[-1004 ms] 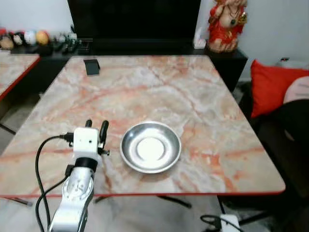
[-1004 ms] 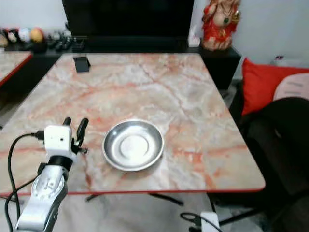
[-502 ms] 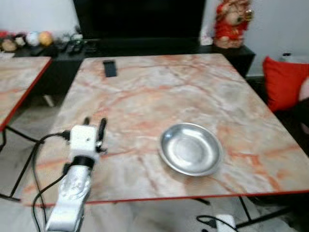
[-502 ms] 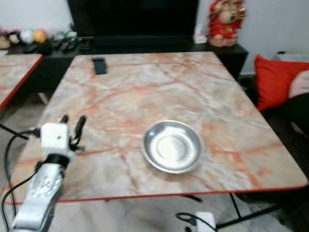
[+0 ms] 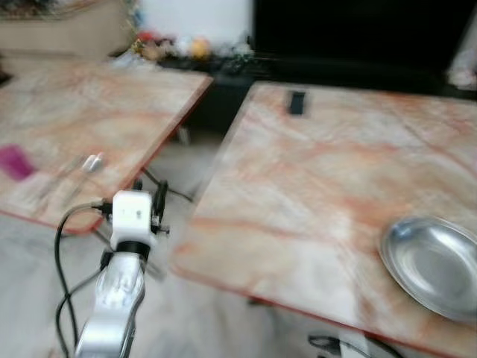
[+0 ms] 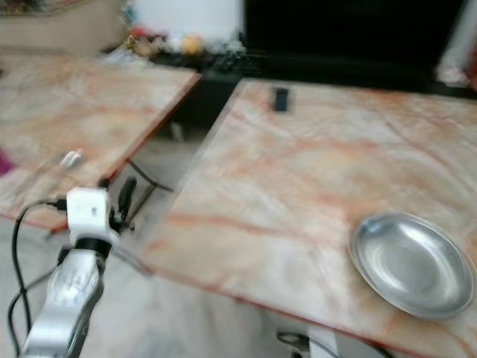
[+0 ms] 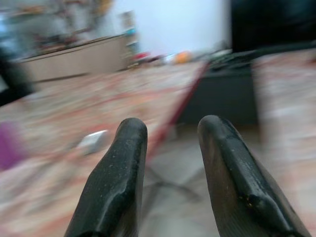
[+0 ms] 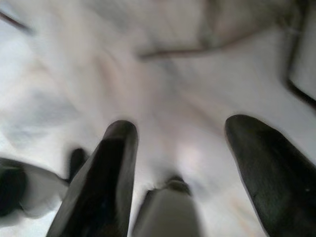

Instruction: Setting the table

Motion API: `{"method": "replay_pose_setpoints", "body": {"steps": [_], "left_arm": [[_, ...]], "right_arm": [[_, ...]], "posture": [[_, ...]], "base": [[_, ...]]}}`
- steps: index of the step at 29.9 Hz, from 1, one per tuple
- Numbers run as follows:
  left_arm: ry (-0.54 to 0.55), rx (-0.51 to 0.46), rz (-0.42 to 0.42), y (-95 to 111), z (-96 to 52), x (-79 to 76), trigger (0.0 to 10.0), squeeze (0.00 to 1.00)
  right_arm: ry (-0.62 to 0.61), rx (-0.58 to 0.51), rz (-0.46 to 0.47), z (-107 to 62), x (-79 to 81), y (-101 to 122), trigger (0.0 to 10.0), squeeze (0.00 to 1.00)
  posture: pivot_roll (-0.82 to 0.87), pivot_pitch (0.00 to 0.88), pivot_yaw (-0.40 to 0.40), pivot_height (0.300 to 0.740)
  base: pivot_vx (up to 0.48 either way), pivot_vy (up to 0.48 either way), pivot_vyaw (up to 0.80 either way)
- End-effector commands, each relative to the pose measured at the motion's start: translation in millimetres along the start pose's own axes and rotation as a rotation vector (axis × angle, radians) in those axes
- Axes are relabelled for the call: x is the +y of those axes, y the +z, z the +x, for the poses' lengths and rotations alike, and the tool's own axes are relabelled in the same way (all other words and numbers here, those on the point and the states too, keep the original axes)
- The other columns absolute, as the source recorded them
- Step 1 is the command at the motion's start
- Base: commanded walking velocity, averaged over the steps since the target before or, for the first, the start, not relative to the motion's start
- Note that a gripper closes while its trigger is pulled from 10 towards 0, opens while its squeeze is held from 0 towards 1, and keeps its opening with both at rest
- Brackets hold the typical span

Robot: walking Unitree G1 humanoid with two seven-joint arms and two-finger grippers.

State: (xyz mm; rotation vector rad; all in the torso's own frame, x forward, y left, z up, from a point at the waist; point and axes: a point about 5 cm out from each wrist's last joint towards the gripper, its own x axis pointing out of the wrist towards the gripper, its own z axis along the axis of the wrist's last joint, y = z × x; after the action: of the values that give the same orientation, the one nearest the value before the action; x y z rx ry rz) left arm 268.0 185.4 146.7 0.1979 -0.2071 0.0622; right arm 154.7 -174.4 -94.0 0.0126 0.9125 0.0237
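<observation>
Steel bowl (image 5: 432, 265) cut by the right edge; blurred purple object (image 5: 15, 162) on the neighbouring table (image 5: 97, 112).

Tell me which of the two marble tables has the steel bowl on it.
The right-hand table, the one with the small dark object at its far end. The bowl sits near the middle of its front edge. The left table holds a purple item instead.

Your head pair looks forward and down from above, both blurred, sharing same scene: near counter (image 5: 320, 179) with steel dish (image 6: 412, 262), second counter (image 5: 82, 119) at left, floor gap between. Left wrist camera looks level along left end effector (image 7: 170, 131) toward second counter's edge, close. Right wrist camera points along right end effector (image 8: 182, 131) down at pale floor (image 8: 163, 59).
</observation>
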Motion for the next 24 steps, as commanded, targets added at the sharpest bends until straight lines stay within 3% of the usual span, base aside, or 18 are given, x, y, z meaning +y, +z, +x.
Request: {"method": "replay_pose_setpoints", "body": {"steps": [1, 24], "left_arm": [[-0.019, -0.017, -0.004, 4.5, 1.4, -7.4, 10.0, 0.00], [-0.019, -0.023, -0.005, 6.4, 1.5, -7.3, 10.0, 0.00]], "right_arm": [[-0.024, 0.028, 0.001, -2.9, -9.3, -7.2, 10.0, 0.00], [-0.028, 0.028, 0.029, -2.2, -11.2, -5.0, 10.0, 0.00]], "posture": [[0.01, 0.000, 0.023, 0.740], [0.00, 0.000, 0.023, 0.740]], "base": [[0.000, 0.349, 0.00], [0.000, 0.350, 0.00]]}}
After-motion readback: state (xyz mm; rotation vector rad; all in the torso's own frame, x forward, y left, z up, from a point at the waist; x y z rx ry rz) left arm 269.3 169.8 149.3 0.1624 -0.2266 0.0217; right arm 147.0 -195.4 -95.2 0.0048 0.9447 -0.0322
